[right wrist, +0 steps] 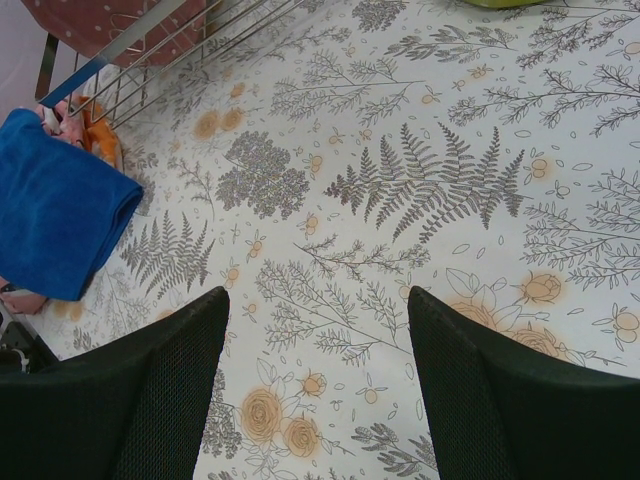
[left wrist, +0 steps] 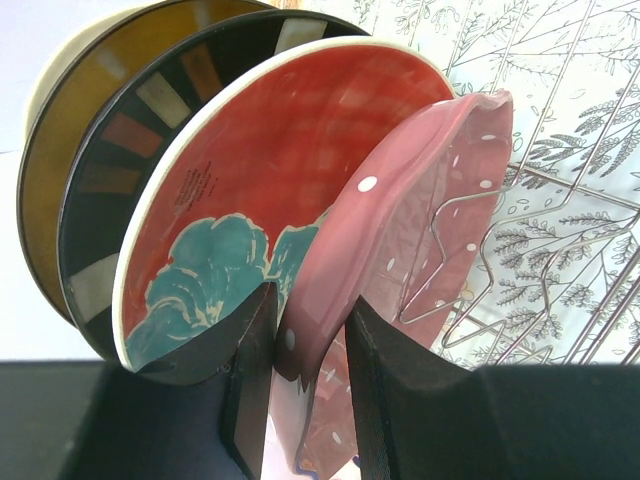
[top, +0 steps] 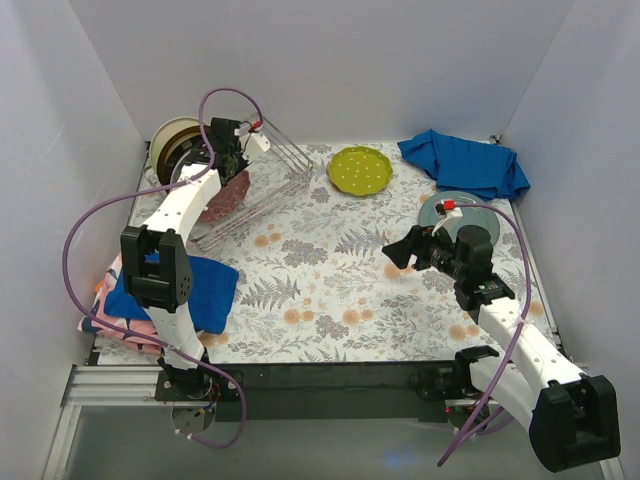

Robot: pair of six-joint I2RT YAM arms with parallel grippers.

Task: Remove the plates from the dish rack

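The dish rack [top: 275,175] stands at the back left with several plates upright in it. In the left wrist view they are, from the front, a pink scalloped plate [left wrist: 420,220], a teal-red floral plate [left wrist: 250,170], a dark-rimmed plate [left wrist: 130,130] and a brownish plate [left wrist: 60,150]. My left gripper [top: 228,160] [left wrist: 310,300] is shut on the pink plate's [top: 225,195] rim, one finger on each face. A lime-green plate [top: 360,170] and a grey-teal plate [top: 455,210] lie flat on the table. My right gripper [top: 400,248] [right wrist: 315,295] hovers open over the floral tablecloth, holding nothing.
A crumpled blue cloth [top: 465,165] lies at the back right. Another blue cloth [top: 200,285] [right wrist: 55,205] rests on folded fabrics at the left edge. Rack wires [left wrist: 560,250] [right wrist: 150,50] run right of the pink plate. White walls enclose three sides.
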